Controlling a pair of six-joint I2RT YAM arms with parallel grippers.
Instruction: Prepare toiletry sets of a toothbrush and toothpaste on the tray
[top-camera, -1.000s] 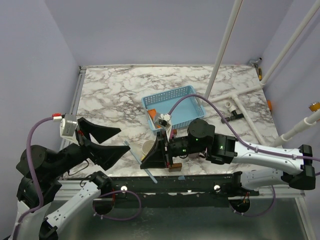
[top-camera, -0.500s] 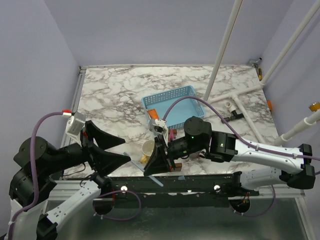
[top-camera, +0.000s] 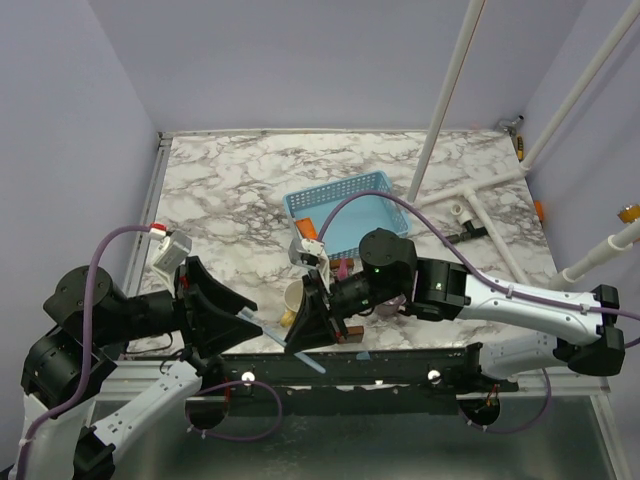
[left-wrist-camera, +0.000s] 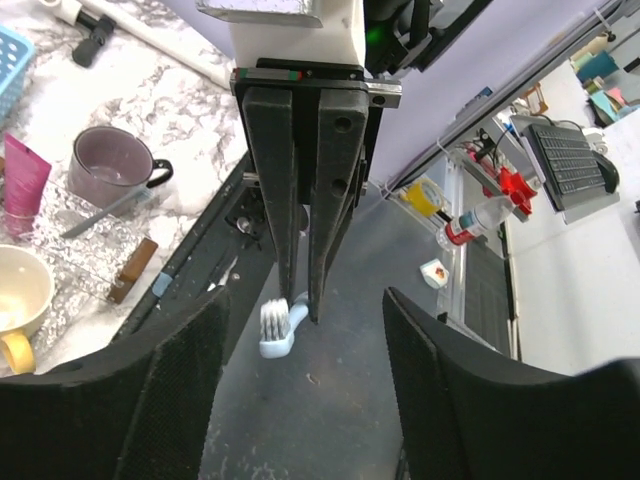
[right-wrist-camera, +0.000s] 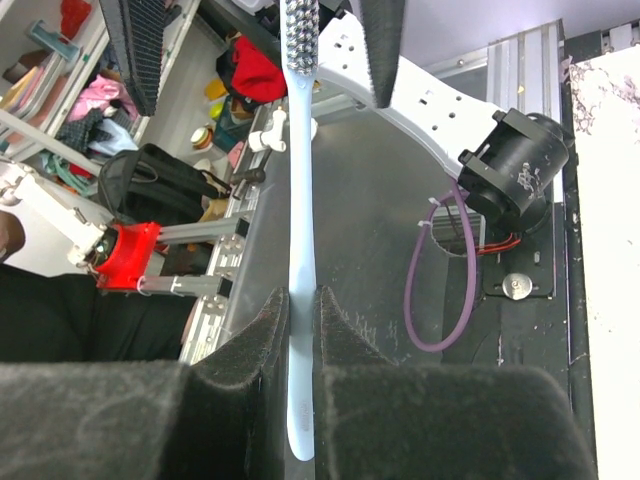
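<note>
My right gripper (right-wrist-camera: 300, 295) is shut on the light blue toothbrush (right-wrist-camera: 299, 200), holding its handle, with the bristle head pointing toward my left gripper. The brush head (left-wrist-camera: 277, 328) sits between the wide-apart fingers of my left gripper (left-wrist-camera: 303, 300), which is open and touches nothing. From above, both grippers meet near the front edge, left gripper (top-camera: 258, 320) facing right gripper (top-camera: 297, 340). The light blue tray (top-camera: 345, 185) stands mid-table with an orange toothpaste (top-camera: 308, 226) inside. A pink toothpaste (left-wrist-camera: 20, 175) lies on the marble outside it.
A cream mug with a yellow handle (left-wrist-camera: 20, 300) and a purple-grey mug (left-wrist-camera: 108, 165) stand near the front edge. A brown block (left-wrist-camera: 132, 270) lies beside them. White pipes (top-camera: 470, 190) cross the table's right side.
My left arm has swung right toward the right gripper and its jaws have narrowed around the brush head. The right gripper shifted slightly toward the front edge, still holding the toothbrush.
</note>
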